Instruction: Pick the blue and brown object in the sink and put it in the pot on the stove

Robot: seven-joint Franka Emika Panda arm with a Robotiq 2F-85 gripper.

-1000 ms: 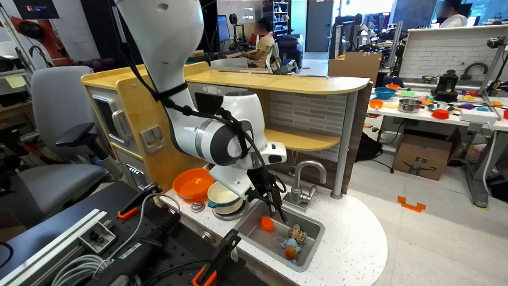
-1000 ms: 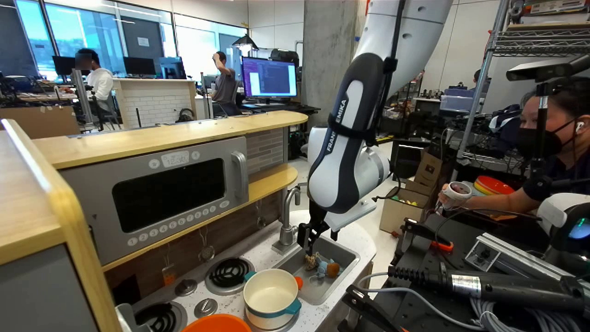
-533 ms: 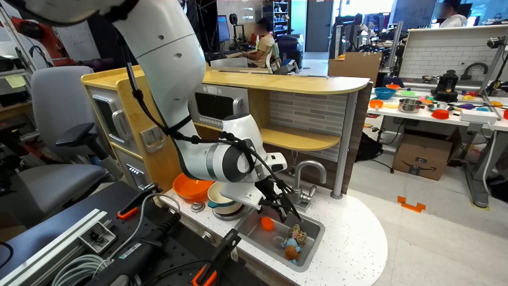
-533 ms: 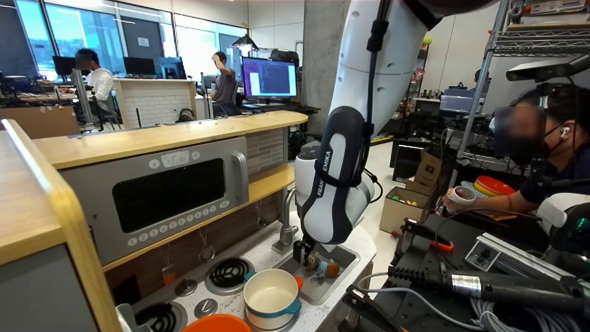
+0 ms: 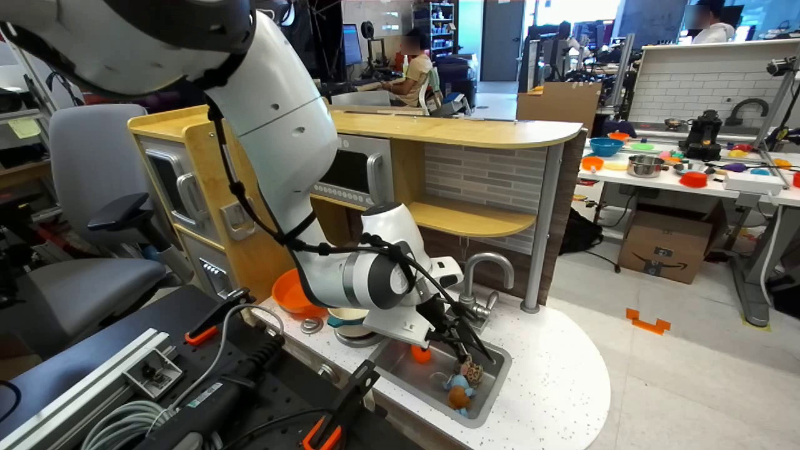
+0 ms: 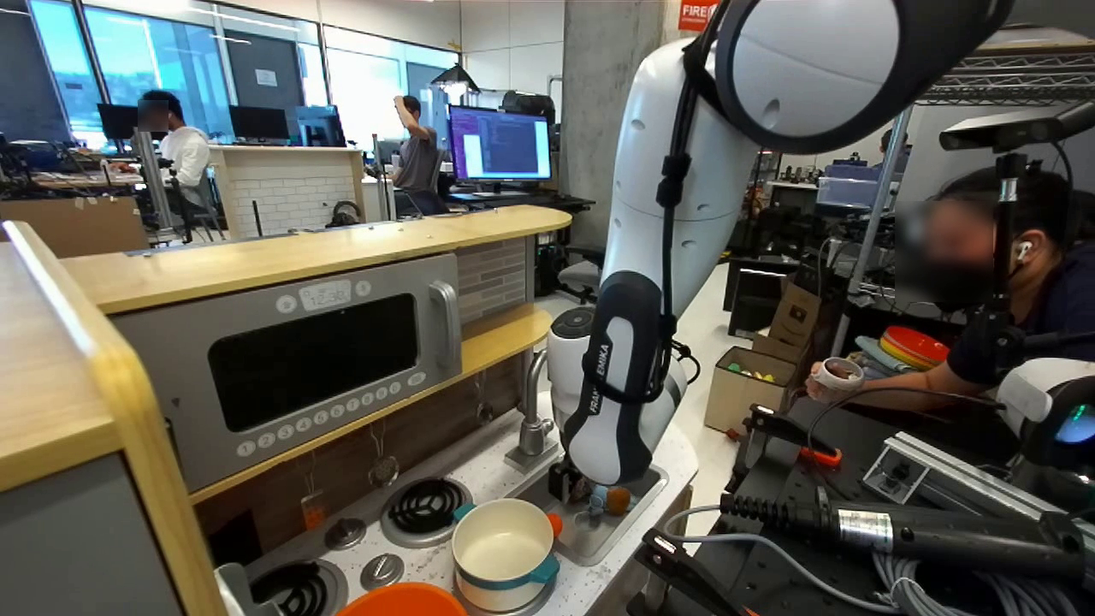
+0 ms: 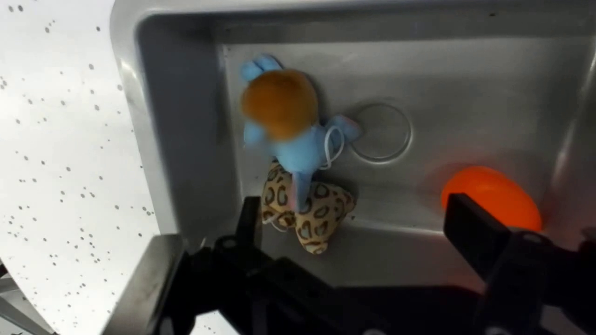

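The blue and brown plush toy (image 7: 284,111) lies in the grey sink (image 5: 425,377), its blue end resting over a leopard-print toy (image 7: 321,214). It also shows in both exterior views (image 5: 459,390) (image 6: 614,498). My gripper (image 7: 358,216) is open and empty, low over the faucet side of the sink. Its left finger in the wrist view is beside the leopard toy, with the blue and brown toy beyond the fingertips. The gripper also shows in an exterior view (image 5: 476,357). The cream pot with teal handles (image 6: 503,543) stands empty on a burner of the stove (image 6: 425,505).
An orange egg-shaped thing (image 7: 493,197) lies in the sink by the right finger. The silver faucet (image 5: 490,269) rises behind the gripper. An orange bowl (image 5: 294,297) stands beyond the pot. The wooden shelf (image 5: 475,219) hangs over the counter's back.
The arm has moved down and further across the sink, from near the faucet toward the plush toys. The arm covers more of the pot in an exterior view. The toys have not moved.
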